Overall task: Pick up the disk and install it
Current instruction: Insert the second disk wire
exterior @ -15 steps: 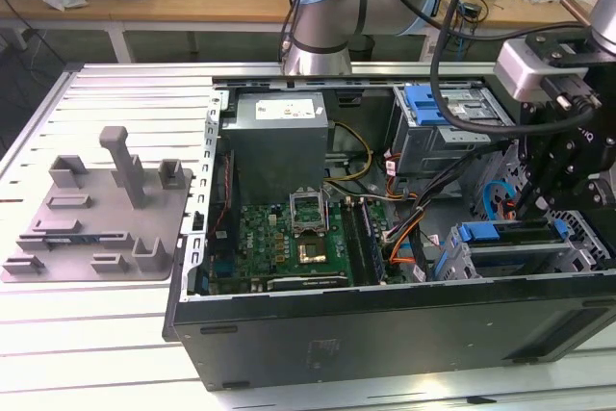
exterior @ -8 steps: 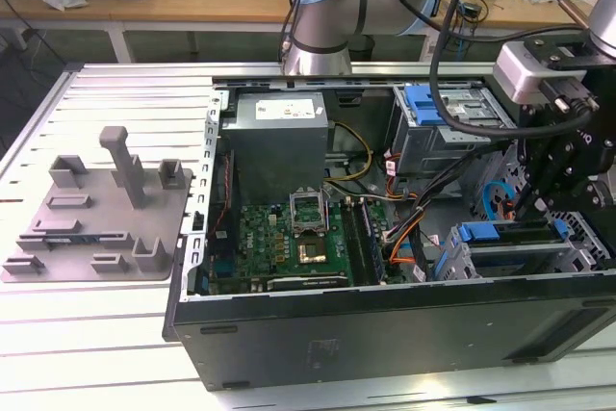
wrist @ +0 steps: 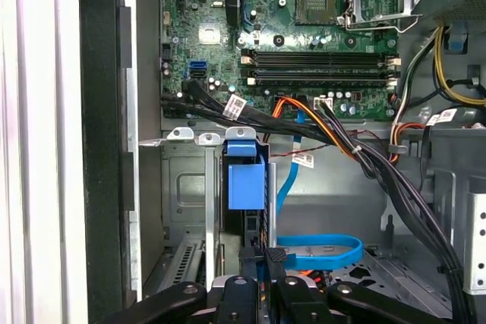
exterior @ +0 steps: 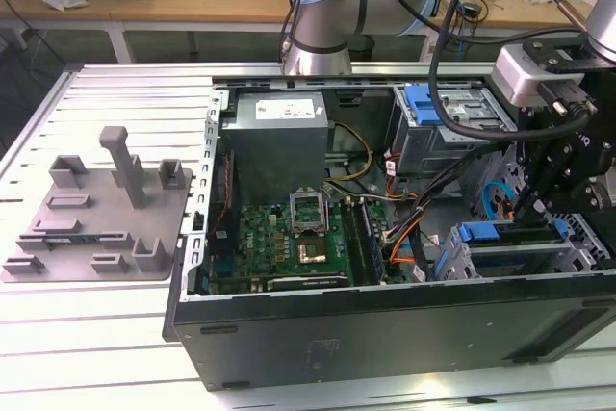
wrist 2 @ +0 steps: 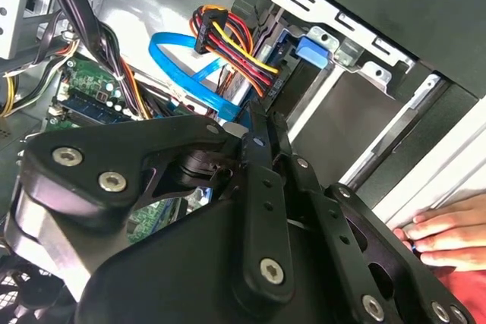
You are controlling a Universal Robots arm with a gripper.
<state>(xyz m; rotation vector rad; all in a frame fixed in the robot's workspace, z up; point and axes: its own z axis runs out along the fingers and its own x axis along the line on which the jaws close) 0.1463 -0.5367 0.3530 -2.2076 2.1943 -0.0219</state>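
Tool: the tool [exterior: 527,207] is being held low over the drive cage [exterior: 510,255] at the exterior view's right; its fingers [wrist: 267,263] are being kept close together on the thin edge of the disk.
Disk: the disk [wrist: 247,180] is being carried on edge, its blue frame standing in the cage slot, partly in; in the exterior view it is being seen as a blue strip [exterior: 505,232] atop the cage.
Reason for the hold: the edge grip is judged to keep the disk in line with the slot rails, so it is being guided straight in.
Arm: the arm [exterior: 332,7] is being stretched from the far side of the table [exterior: 115,324] over the open computer case [exterior: 385,324], with the wrist turned downward.
Inside the case: the cables [wrist: 326,123] and the blue ribbon [wrist: 319,252] are lying just beside the cage, near the tool.
Bystander: a hand [wrist 2: 444,233] is being rested on the table top, away from the tool.
Plate: the grey plate [exterior: 96,214] is lying well apart.
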